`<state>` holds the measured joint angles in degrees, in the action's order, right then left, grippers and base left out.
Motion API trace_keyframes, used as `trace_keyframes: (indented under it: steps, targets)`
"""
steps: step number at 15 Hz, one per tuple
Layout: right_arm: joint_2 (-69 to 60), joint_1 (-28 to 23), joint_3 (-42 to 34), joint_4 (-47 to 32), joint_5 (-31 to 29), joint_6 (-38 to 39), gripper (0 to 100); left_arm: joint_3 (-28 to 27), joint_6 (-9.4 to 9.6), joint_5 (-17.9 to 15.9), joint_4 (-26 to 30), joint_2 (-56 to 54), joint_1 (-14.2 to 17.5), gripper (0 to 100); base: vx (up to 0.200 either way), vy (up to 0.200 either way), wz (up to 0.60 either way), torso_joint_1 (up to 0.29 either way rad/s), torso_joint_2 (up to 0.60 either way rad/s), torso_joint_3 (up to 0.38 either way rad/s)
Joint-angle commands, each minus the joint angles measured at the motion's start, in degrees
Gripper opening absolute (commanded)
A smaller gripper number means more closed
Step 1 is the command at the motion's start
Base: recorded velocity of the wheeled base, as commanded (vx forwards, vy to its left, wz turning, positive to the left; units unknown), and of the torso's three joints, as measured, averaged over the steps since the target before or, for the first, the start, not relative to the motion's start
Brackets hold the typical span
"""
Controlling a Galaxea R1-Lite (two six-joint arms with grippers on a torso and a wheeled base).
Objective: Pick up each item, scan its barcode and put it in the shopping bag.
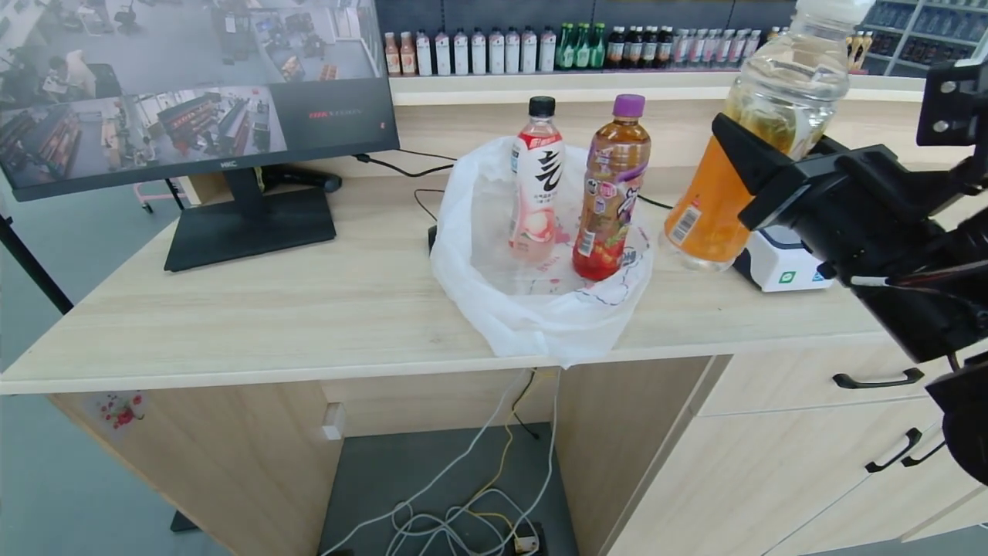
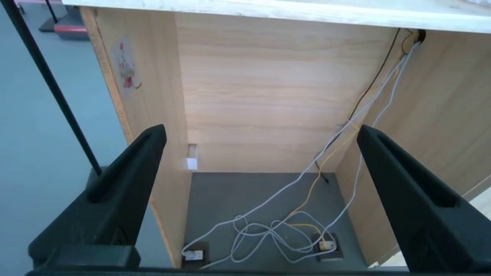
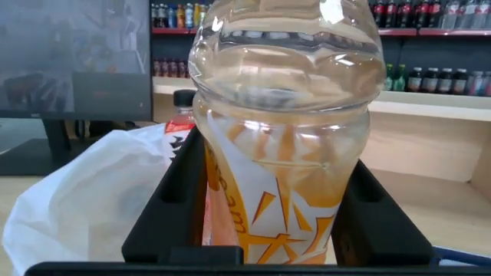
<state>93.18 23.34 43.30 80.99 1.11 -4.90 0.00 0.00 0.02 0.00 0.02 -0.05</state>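
the right gripper (image 3: 272, 218) pinches an orange drink bottle (image 1: 710, 208), one black finger (image 3: 173, 203) pressed against each side of its body. the bottle leans with its white cap toward the right. orange liquid fills its lower part and the upper part is clear. it sits at the right of the counter (image 1: 309, 301), just left of a small white scanner (image 1: 779, 266). i cannot tell whether its base touches the counter. its barcode (image 1: 683, 224) faces near and left.

the white shopping bag (image 1: 532, 316) lies open at the middle of the counter, its near edge drooping over the counter's near edge. two bottles stand upright inside it, close side by side: a pink-labelled bottle (image 1: 536, 185) with a black cap on the left, and a purple-capped bottle (image 1: 612, 193) on the right.

the left gripper (image 2: 261, 199) hangs low in front of the counter's open underside, its fingers (image 2: 123, 199) spread wide with nothing between them. cables (image 2: 284, 222) trail down there to the floor.

a monitor (image 1: 193, 85) stands at the far left of the counter. a shelf of drinks (image 1: 540, 50) runs along the far wall.
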Motion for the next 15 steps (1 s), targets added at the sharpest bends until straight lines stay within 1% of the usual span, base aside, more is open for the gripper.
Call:
trace_keyframes:
  steps: [1,3,5,7,12,15]
  targets:
    - [4.6,3.0,4.5,0.1,0.0,0.0,0,0.0,0.0,0.1,0.0,0.0,0.0,100,0.0,0.0,0.0,0.0,0.0,0.0]
    - [7.7,6.5,8.6,0.1,-0.1,0.0,0,0.0,0.0,0.1,0.0,0.0,0.0,100,0.0,0.0,0.0,0.0,0.0,0.0]
    - [10.3,9.2,10.0,0.3,-0.1,-0.1,0,0.0,0.0,0.1,0.0,0.0,0.0,100,0.0,0.0,0.0,0.0,0.0,0.0]
    - [13.4,10.1,13.8,0.3,-0.1,0.0,0,0.0,0.0,0.1,0.0,0.0,0.0,100,0.0,0.0,0.0,0.0,0.0,0.0]
    - [19.4,12.9,19.6,0.3,-0.2,-0.1,0,0.0,0.0,0.1,0.0,0.0,0.0,100,0.0,0.0,0.0,0.0,0.0,0.0]
    - [22.7,13.0,24.2,0.0,-0.1,-1.4,0,0.0,0.0,0.1,0.0,0.0,0.0,100,0.0,0.0,0.0,0.0,0.0,0.0]
